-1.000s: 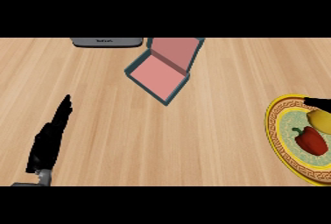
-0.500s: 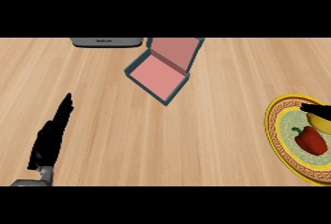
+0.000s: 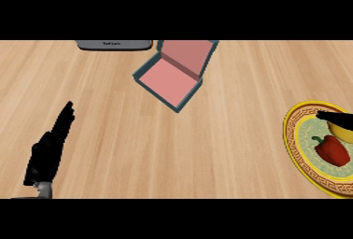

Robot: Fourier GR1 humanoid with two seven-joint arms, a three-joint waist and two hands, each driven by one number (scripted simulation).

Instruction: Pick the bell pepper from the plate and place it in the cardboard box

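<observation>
A red bell pepper (image 3: 332,149) lies on a yellow-rimmed plate (image 3: 290,135) at the right edge, next to a yellow object (image 3: 342,132) that the frame cuts off. Just above the pepper, a thin black sliver of my right hand (image 3: 335,116) reaches in over the plate's upper part from the right edge; the rest of the hand is out of view. The cardboard box (image 3: 171,80), teal outside and pink inside, stands open at top centre with its lid raised. My left hand (image 3: 47,153) rests open at the lower left, fingers straight, far from both.
A grey flat device (image 3: 114,45) lies at the counter's far edge, left of the box. Bare wooden counter (image 3: 207,149) stretches between the box and the plate.
The visible part of my right hand has slipped slightly lower over the plate, closer to the pepper. The left hand has shifted slightly; the box and pepper have not moved.
</observation>
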